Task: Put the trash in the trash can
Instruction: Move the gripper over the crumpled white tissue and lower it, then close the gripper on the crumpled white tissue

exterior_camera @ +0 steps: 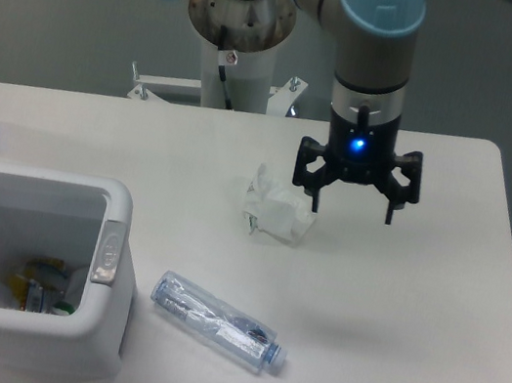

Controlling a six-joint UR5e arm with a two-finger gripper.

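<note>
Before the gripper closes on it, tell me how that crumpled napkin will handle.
The crumpled napkin looks like loose, thin paper, so it will probably squash and give rather than resist the open gripper. It is likely very light and may slide on the smooth table if nudged. Its irregular folds make rolling unlikely.

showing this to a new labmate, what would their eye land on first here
Probably the tool, open and lit by a blue light, hanging over the table's middle just right of the crumpled white napkin. Next, the crushed clear bottle with a blue cap lying toward the front edge. Then the white trash can at front left, lid open, with some rubbish already inside.
</note>
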